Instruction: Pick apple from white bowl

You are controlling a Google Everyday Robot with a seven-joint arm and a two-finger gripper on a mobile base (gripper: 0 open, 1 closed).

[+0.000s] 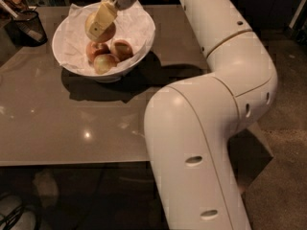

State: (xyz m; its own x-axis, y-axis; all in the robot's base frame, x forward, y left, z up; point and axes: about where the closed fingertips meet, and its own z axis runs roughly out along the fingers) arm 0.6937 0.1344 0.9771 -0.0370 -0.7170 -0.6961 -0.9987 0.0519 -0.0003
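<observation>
The end effector [99, 28] is closed on the pale yellow apple [110, 33], which is held between its fingers just above the three other apples [106, 63] lying in the white bowl [144, 36] on the worktop [72, 123], so the judged withdrawal direction is straight up.

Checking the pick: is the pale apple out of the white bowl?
Lifted, not clear: the claw, shut on the apple, holds it above the other apples, over the white bowl.
</observation>
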